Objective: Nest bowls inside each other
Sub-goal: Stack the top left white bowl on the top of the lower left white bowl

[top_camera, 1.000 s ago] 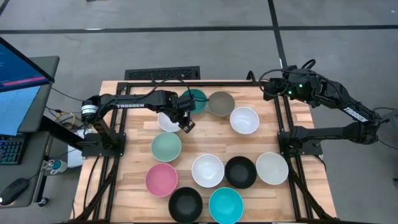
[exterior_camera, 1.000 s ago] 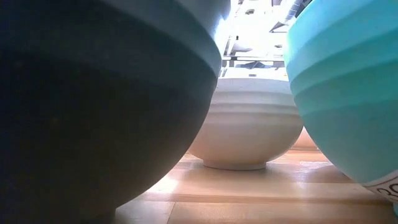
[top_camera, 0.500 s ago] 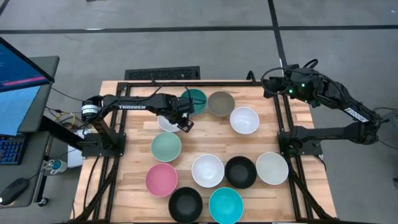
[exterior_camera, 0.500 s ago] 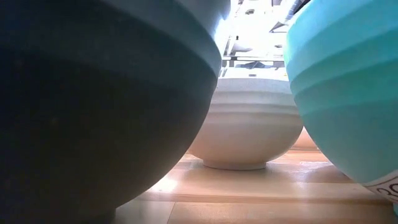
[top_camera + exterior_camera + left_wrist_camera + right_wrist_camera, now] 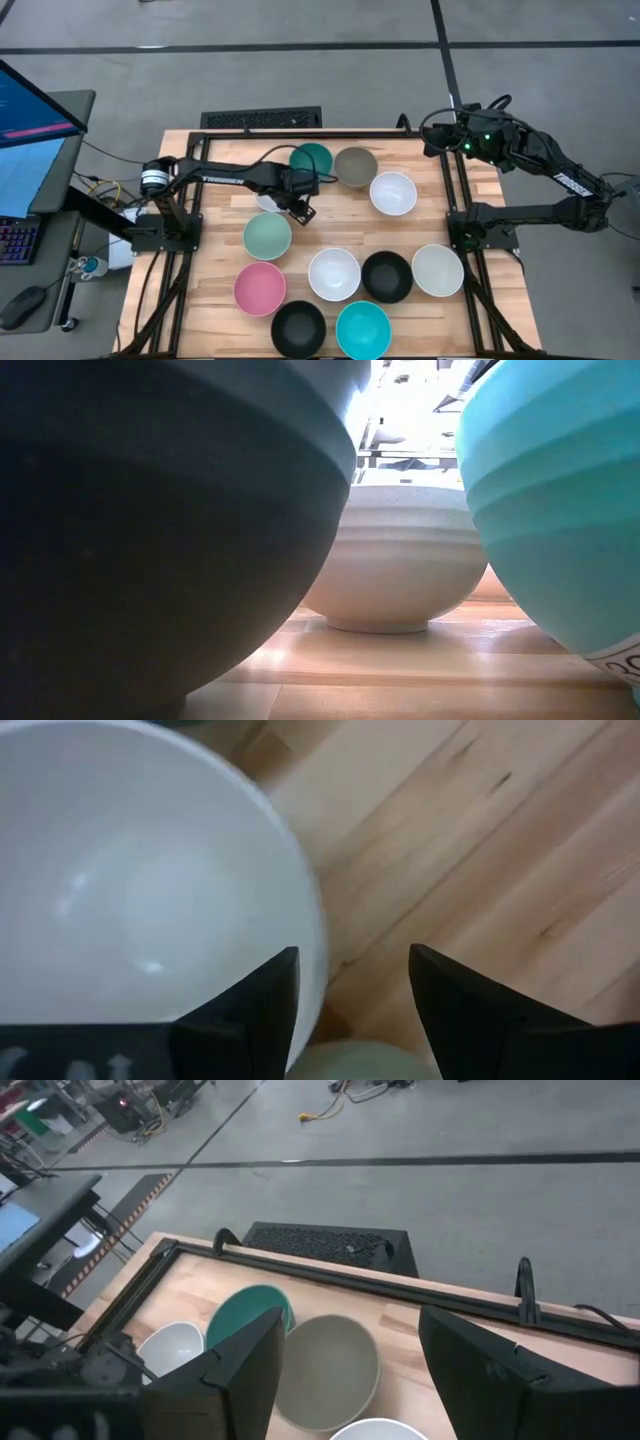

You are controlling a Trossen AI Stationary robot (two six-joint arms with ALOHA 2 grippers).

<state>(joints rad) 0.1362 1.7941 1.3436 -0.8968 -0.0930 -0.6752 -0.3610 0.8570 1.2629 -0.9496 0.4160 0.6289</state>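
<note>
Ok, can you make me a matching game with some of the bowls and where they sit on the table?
Bowls:
1. pink bowl
2. teal bowl
3. cyan bowl
4. sage green bowl

Places:
A. front edge, beside a black bowl
B. far edge, beside the taupe bowl
C. just in front of the left gripper
D. front left, nearest that corner

Pairs: 1-D, 2-B, 3-A, 4-C
</note>
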